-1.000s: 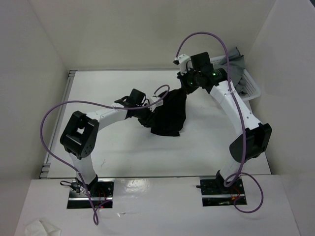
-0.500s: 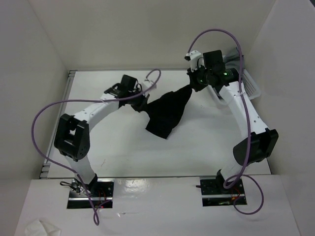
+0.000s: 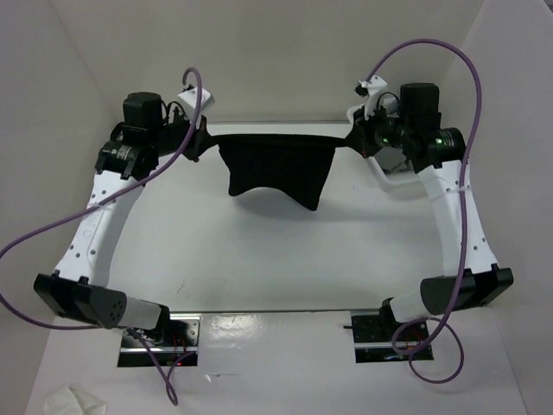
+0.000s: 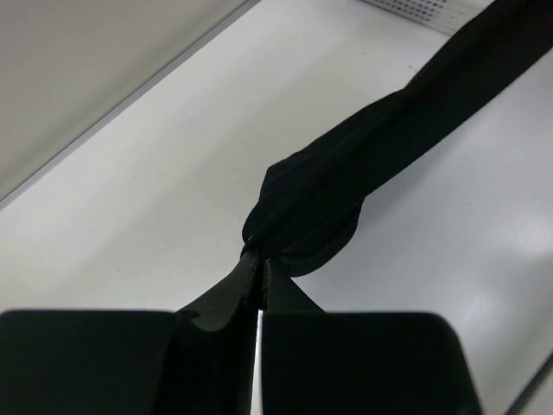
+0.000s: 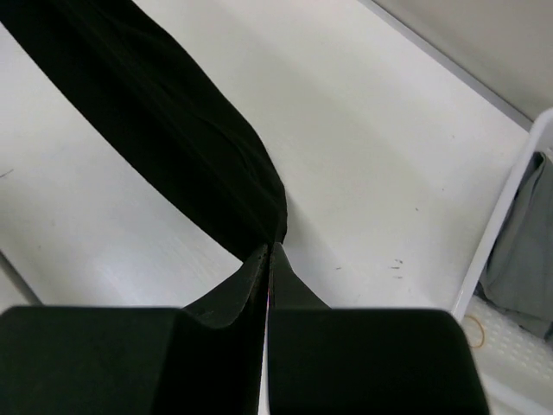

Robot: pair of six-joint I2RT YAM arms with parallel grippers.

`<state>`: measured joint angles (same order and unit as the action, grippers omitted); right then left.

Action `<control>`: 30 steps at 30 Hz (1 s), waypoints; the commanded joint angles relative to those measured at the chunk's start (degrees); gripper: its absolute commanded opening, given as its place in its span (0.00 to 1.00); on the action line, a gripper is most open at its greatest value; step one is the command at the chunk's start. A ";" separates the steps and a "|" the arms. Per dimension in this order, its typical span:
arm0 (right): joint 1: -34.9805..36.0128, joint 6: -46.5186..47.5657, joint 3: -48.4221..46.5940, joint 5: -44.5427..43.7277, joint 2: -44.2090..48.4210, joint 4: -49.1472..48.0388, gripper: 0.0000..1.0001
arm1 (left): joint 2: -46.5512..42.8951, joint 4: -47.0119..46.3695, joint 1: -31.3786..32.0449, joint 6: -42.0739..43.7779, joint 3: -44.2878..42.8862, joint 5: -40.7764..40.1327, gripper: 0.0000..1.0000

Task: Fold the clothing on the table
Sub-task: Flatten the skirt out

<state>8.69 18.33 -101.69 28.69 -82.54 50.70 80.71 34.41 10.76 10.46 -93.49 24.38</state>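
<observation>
Black soft matte clothing (image 3: pixel 278 166) is held stretched above the far part of the large white flat bench (image 3: pixel 259 259), one upper corner clamped in the left claw (image 3: pixel 207 138), the other in the right claw (image 3: pixel 347 143).

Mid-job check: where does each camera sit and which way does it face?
Top external: above and behind the bases, looking down on the table; both arms show, left hand and right hand holding the clothing stretched between them.
Left wrist: on the left arm, looking past its shut fingers along the clothing, table below.
Right wrist: on the right arm, looking past its shut fingers along the clothing; white basket at right.
Shared: all three show the clothing and table.
</observation>
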 commanded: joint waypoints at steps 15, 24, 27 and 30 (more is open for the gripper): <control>-6.05 15.69 3.25 20.36 13.55 18.74 0.00 | -18.22 18.76 -10.68 9.67 3.66 24.84 0.00; -6.05 9.72 7.56 16.76 12.05 11.62 0.00 | -14.27 12.80 -9.01 6.33 11.66 19.67 0.00; -6.05 7.61 8.09 15.26 9.42 8.64 0.00 | -10.67 11.12 -7.25 5.80 12.28 15.63 0.00; -6.05 6.20 8.09 13.59 6.70 5.30 0.00 | -6.71 8.05 -7.25 4.49 12.28 13.77 0.00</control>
<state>4.16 26.63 -94.06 47.22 -74.08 62.06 72.23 47.57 4.16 16.08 -81.19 44.27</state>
